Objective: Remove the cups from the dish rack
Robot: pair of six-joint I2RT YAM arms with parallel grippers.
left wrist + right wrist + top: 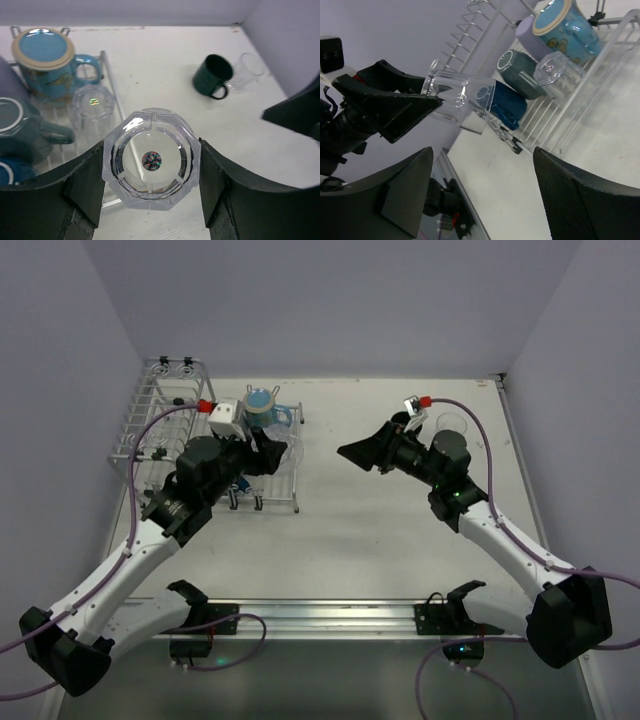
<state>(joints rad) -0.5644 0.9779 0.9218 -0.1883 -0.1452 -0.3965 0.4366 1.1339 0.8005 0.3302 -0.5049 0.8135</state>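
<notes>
Top view: the step in hand was carrying the faceted clear glass (288, 453) off the dish rack (150, 420). You needed to lift it clear of the wires and carry it level to the right, toward the right gripper. The left gripper (272, 457) held it over the rack's right edge

Left wrist view: the jaws were clamped on opposite walls of the glass, which sat centred between the fingers (85, 182). You needed to hand it over to the right gripper in mid-air

Right wrist view: the right gripper (485, 195) stood with jaws apart, holding nothing, facing the held glass without touching it. You needed to bring it in and close it on the glass. A blue cup (504, 106) lay in the rack behind the glass
</notes>
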